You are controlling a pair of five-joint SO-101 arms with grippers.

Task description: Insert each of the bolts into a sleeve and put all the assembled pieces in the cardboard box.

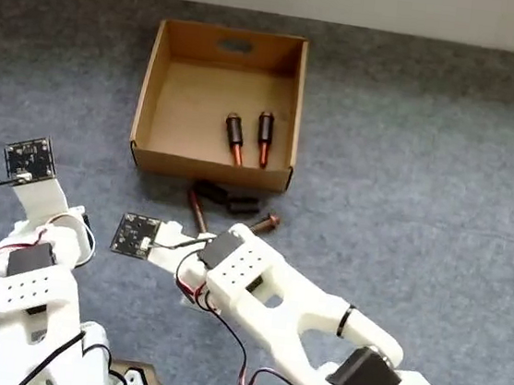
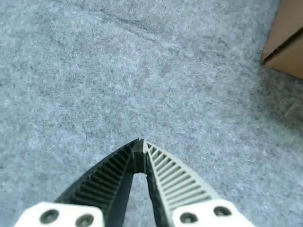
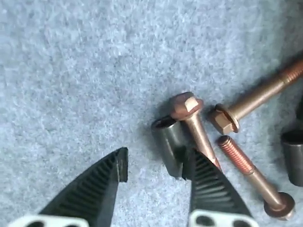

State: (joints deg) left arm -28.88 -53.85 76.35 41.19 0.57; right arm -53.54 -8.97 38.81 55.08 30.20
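Right claw (image 3: 158,165) spread, straddling a sleeve (image 3: 169,146) lying off-centre in the gap on the carpet (image 3: 71,71). A bolt (image 3: 186,106) touches that sleeve. Risk: closing pinches both, or knocks the sleeve askew. Left claw (image 2: 142,147) pressed together, empty, near the cardboard box (image 2: 286,42).

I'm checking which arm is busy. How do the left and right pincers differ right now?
The left pincer is shut, tips touching; the right pincer is open. The left pincer is over bare grey carpet near a corner of the cardboard box; the right pincer is at a dark sleeve that lies between its fingers, with loose bolts beside it. Both have ribbed fingers and grip nothing.
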